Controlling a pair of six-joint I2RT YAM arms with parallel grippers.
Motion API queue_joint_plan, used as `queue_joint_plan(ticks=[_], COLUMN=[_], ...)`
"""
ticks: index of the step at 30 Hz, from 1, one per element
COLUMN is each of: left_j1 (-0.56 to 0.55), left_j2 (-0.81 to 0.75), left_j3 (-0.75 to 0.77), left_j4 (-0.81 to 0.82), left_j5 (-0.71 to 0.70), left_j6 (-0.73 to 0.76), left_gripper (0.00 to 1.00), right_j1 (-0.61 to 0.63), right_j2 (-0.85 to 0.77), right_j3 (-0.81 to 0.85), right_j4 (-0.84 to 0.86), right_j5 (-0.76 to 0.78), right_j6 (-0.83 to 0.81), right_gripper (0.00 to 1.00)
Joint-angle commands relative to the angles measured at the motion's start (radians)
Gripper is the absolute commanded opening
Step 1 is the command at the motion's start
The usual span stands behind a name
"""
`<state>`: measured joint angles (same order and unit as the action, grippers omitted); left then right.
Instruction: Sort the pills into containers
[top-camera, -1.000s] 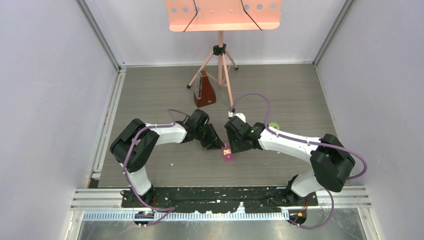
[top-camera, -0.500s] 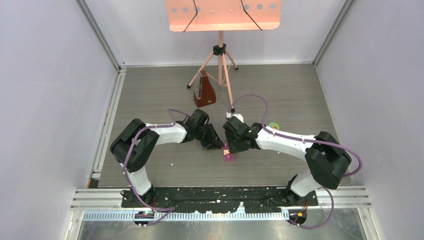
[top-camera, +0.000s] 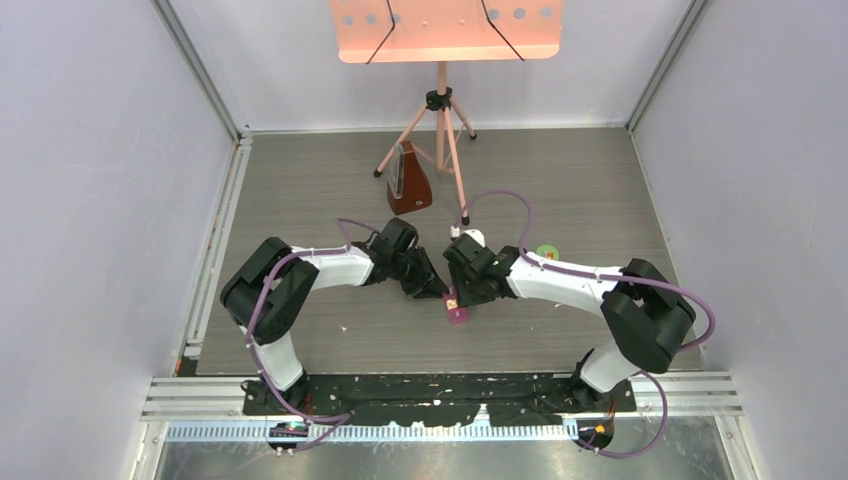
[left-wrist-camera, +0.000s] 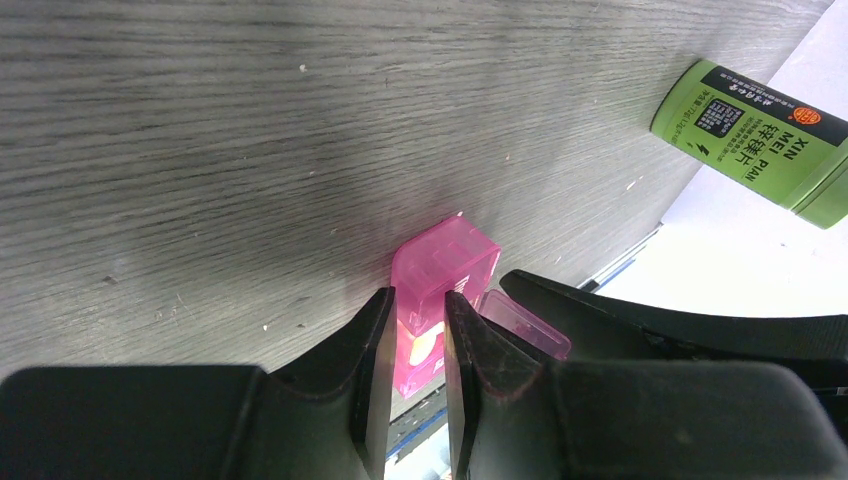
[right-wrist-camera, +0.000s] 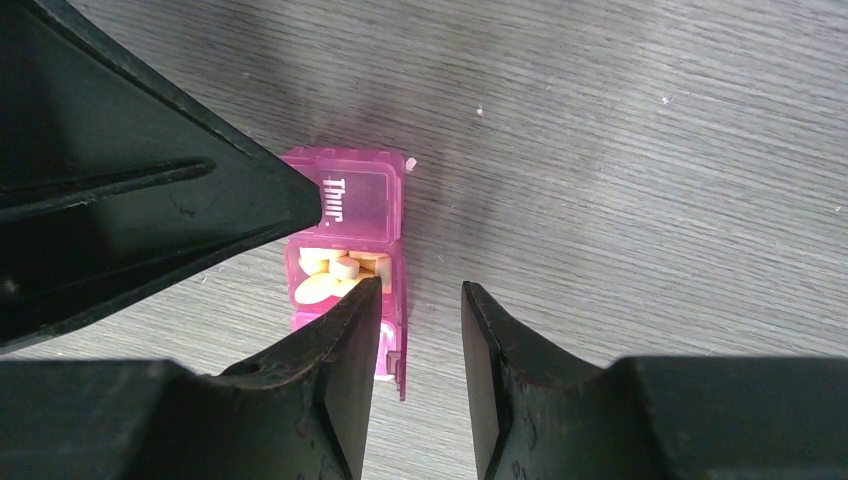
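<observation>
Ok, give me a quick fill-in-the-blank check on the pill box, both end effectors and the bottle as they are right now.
1. The closed lid of the pill box reads ____.
2. The open compartment next to that lid holds yellow ____.
3. The left end effector is clamped on the pill box, while the right end effector stands ____.
4. The bottle off to the side is coloured ____.

Missing words: Thur; pills; open; green.
</observation>
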<state>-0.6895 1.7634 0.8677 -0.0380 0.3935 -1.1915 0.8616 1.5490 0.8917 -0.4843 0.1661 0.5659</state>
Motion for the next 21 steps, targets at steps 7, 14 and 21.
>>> queue_joint_plan(ticks=[7,14,21], left_j1=[-0.005,-0.004,-0.004], left_j2=[0.062,0.062,0.061], left_j3=[-0.030,-0.033,-0.036], left_j4=[-0.135,-0.132,-0.132], left_j5=[-0.096,-0.096,-0.097], left_j6=[0.049,0.049,0.048], left_gripper=[0.23,0.23,0.23], right_j1=[-0.001,-0.010,-0.010], right_j2=[-0.102,-0.127,-0.039], right_j3=[0.044,0.041,0.051], right_j4=[-0.055,-0.051,-0.013], right_j5=[0.075,0.027,-0.027], right_j6=[0.014,0.017,0.003], right_gripper=[0.44,0.56,0.56])
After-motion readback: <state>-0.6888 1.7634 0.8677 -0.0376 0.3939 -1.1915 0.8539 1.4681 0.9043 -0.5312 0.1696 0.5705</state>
